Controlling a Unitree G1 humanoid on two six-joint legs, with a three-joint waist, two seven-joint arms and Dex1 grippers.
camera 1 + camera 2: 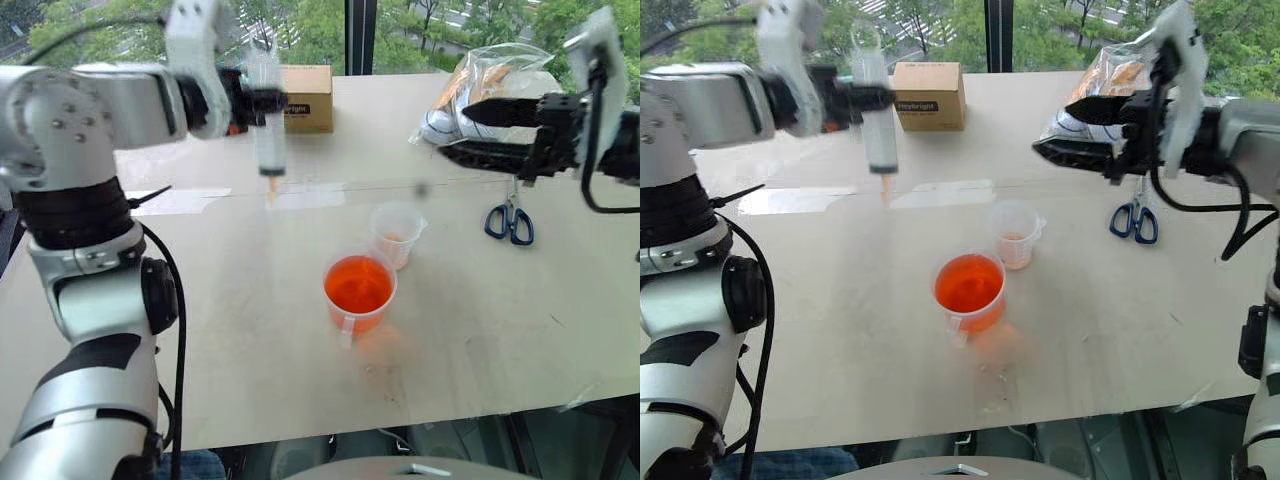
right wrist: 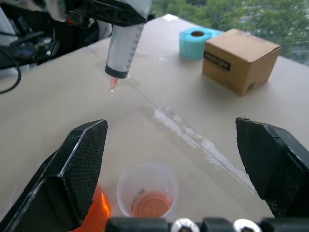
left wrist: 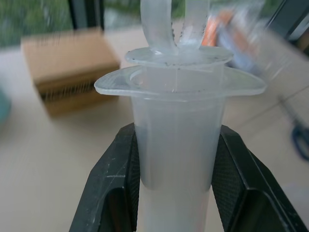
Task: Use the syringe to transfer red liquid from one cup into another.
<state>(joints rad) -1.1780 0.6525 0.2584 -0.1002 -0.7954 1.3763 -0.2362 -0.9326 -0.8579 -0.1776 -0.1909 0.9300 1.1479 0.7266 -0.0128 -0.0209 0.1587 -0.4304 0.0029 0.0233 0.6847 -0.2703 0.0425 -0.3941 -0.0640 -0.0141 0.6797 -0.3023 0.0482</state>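
The syringe (image 1: 269, 130) hung upright above the table (image 1: 480, 310), clamped in the left gripper (image 3: 176, 188), well behind the handled cup (image 1: 358, 290) of red liquid (image 1: 357, 284), while the right gripper (image 2: 178, 164) gaped wide over the small clear cup (image 2: 147, 195).

The left arm is raised high, its forearm reaching across toward the middle, and the left gripper (image 1: 262, 100) has its 2 black fingers (image 3: 116, 183) clamped on the upright barrel of the syringe (image 1: 269, 125). The right arm is raised at a similar height, its right gripper (image 1: 1080, 130) level and pointing inward, jaws spread wide and holding nothing.
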